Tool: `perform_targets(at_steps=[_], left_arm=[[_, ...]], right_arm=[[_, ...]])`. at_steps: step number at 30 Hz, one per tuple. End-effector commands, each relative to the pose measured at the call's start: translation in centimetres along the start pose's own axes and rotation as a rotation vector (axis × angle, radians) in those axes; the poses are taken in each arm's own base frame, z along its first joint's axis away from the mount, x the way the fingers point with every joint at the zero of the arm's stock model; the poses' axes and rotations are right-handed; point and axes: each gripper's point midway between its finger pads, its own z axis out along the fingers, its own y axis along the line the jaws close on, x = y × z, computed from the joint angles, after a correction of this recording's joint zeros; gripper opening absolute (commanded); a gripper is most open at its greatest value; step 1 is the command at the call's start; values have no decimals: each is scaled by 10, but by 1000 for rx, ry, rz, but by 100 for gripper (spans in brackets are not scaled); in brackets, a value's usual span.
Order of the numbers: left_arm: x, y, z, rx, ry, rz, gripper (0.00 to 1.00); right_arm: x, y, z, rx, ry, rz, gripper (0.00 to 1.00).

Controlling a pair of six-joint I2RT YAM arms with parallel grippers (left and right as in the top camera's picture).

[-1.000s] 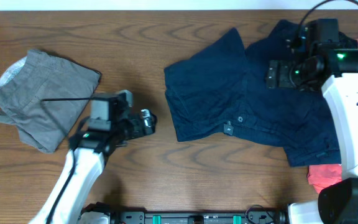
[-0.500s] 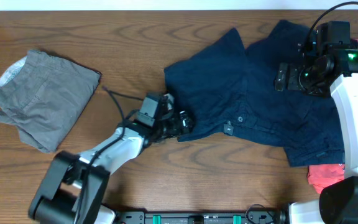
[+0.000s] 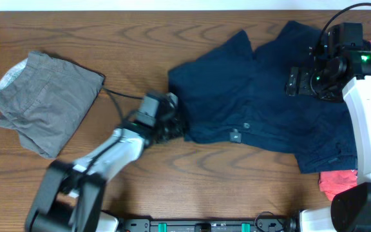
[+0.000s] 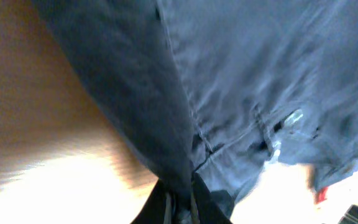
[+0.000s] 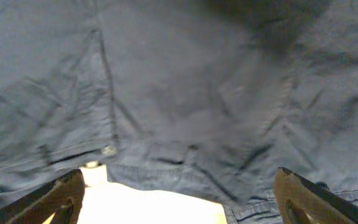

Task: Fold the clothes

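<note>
**Two arms, one pair of navy shorts**

The navy shorts (image 3: 250, 103) lie spread on the counter (image 3: 140, 32), with their long axis running roughly from 9 to 3 o'clock. The button (image 3: 247, 125) is near the 6 o'clock edge. The left arm (image 3: 111, 151) is nearer, and the left jaws sit at the 9 o'clock edge. Only the left wrist view shows them together, clamped on a ridge of navy cloth. The right arm (image 3: 366, 103) hovers over the 2 o'clock part. Its wrist view shows the right jaws wide apart, fingers (image 5: 64, 196) clear of the cloth. The left arm probably carries the pinched edge toward 10 o'clock. A grey garment (image 3: 44, 103) lies at 9 o'clock and a red one (image 3: 337, 183) at 5.
</note>
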Motion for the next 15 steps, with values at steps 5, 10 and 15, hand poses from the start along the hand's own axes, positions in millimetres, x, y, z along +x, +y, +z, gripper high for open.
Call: perform_targets(at_steps=[5,10,15], left_arm=[[-150,-35,-145,58,-435,105,6],[-197,6,-196,-40,-602,45,8],[-169,42,-176,-106,-452,-89,98]], right_arm=[[-1,-8,-7,18,-19,23,87],[0,-8,-7,18,-16,23,86],[1,-8,-7,19,-13,23,86]])
